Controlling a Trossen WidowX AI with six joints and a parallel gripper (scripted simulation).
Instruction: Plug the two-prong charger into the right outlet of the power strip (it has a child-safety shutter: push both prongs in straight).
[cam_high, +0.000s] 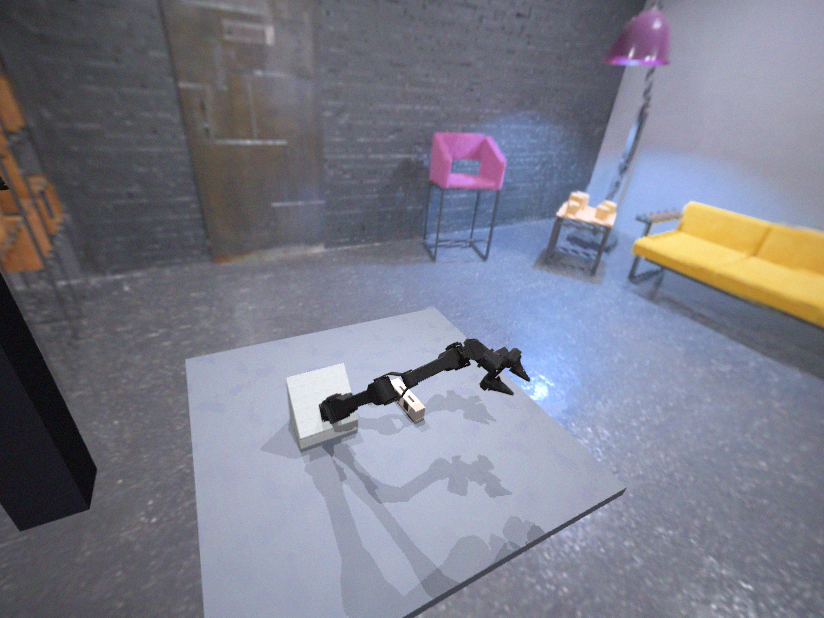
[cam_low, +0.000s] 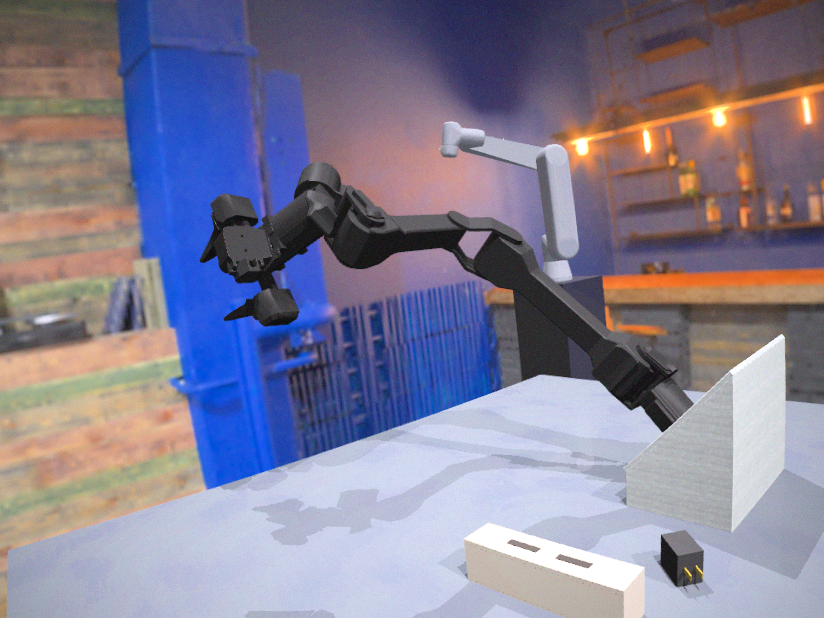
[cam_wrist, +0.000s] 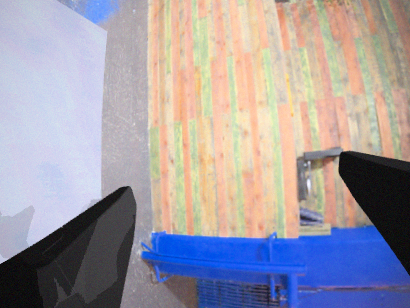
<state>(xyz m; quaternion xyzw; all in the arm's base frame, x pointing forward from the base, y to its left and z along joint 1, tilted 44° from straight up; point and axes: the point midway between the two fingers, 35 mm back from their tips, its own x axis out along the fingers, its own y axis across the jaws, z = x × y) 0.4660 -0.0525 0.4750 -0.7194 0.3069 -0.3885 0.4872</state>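
With the power strip (cam_high: 415, 406) (cam_low: 545, 580) as landmark, the charger (cam_low: 680, 557) lies just beside its right end in the exterior view, prongs sideways – while the gripper (cam_high: 521, 386) (cam_low: 212, 290) (cam_wrist: 240, 179), open and empty, hangs high beyond its left end – so reaching must cross back.

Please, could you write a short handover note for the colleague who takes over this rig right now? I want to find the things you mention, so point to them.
Hand (cam_high: 520, 387) (cam_low: 216, 287) (cam_wrist: 240, 179): open and empty, raised high over the table's far side from the charger.
Charger (cam_low: 681, 557): on the table, between the power strip (cam_high: 413, 407) (cam_low: 545, 570) and the wedge-shaped block (cam_high: 319, 399) (cam_low: 705, 445), prongs pointing sideways.
Done: nothing plugged in; both outlets uncovered by any plug.
Left: grasp charger, turn prongs down, push both straight into the right outlet.
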